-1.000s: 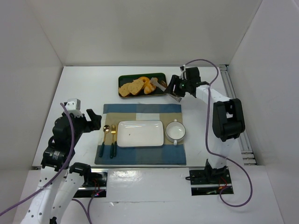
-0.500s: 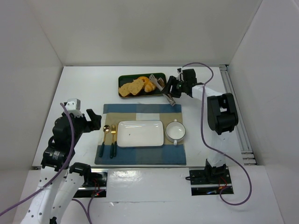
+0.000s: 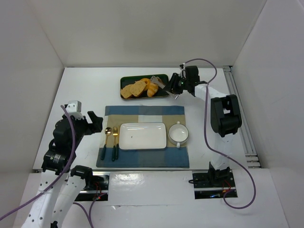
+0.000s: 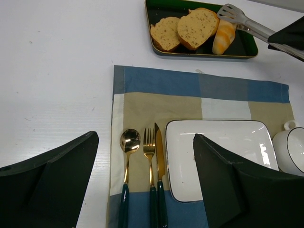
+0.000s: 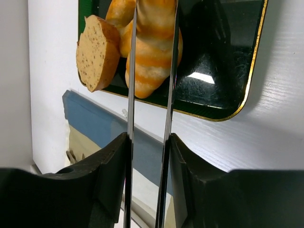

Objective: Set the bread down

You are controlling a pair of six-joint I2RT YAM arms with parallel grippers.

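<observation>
White table: right gripper holds tongs straddling the bread on tray

In the right wrist view, the tongs ran off the top edge with their tips unseen. The bread at the table's far edge lost its far end there too, so any pinch could not be told. The left wrist view cropped the cup at its right edge.
</observation>
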